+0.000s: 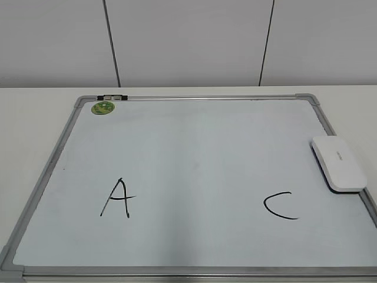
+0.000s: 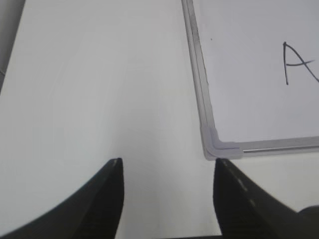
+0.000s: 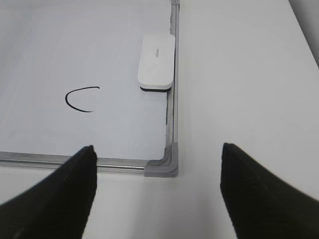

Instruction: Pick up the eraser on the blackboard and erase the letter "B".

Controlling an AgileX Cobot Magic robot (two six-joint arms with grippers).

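Note:
The blackboard [image 1: 188,135] is a white board in a silver frame lying flat on the table. The white eraser [image 1: 338,163] rests on its right edge, also in the right wrist view [image 3: 157,62]. A black "A" [image 1: 116,198] and a black "C" [image 1: 281,206] are on the board; no letter "B" shows between them. My left gripper [image 2: 167,167] is open and empty over the table beside the board's near-left corner. My right gripper [image 3: 157,152] is open and empty just before the near-right corner [image 3: 164,164]. Neither gripper shows in the exterior view.
A round green sticker [image 1: 102,107] sits at the board's far-left corner beside a small clip [image 1: 112,96]. White table lies left of the board [image 2: 99,89] and right of it [image 3: 239,74]. A white panelled wall stands behind.

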